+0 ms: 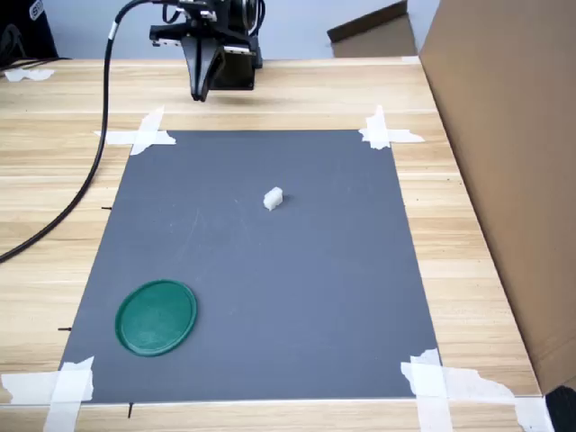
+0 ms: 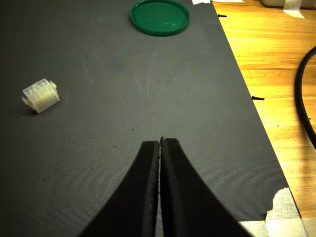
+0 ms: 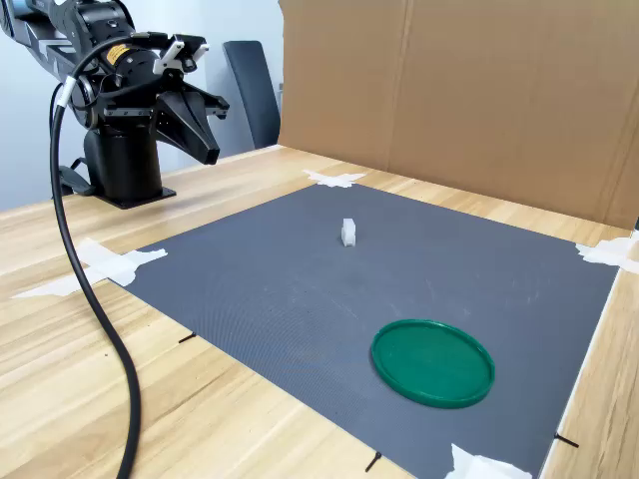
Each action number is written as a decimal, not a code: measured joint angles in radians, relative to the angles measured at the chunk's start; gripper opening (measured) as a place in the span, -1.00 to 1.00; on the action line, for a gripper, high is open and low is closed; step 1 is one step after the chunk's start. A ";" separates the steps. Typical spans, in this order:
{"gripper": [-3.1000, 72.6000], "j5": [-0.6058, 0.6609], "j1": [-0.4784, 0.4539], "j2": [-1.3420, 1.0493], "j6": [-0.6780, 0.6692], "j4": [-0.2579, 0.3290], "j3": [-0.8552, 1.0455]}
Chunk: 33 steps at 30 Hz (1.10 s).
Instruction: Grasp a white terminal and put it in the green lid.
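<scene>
1. Wrist view showed the tiny white ridged plastic terminal (image 2: 40,95) lying alone on the dark grey mat (image 2: 123,98)
2. Black gripper (image 2: 160,143) fingers pressed together, holding nothing
3. Round dark-green plastic lid (image 2: 159,16) sat apart

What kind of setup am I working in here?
Likely a lab test bench: a grey mat taped to a wooden table, cardboard screens around it, and only a white terminal and green lid laid out.
</scene>
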 joint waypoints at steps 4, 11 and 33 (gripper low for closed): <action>-0.99 0.000 0.000 0.000 0.000 0.000 0.000; -0.99 0.000 0.000 0.000 0.000 0.000 0.000; -0.99 0.018 0.000 0.082 0.000 0.000 -0.103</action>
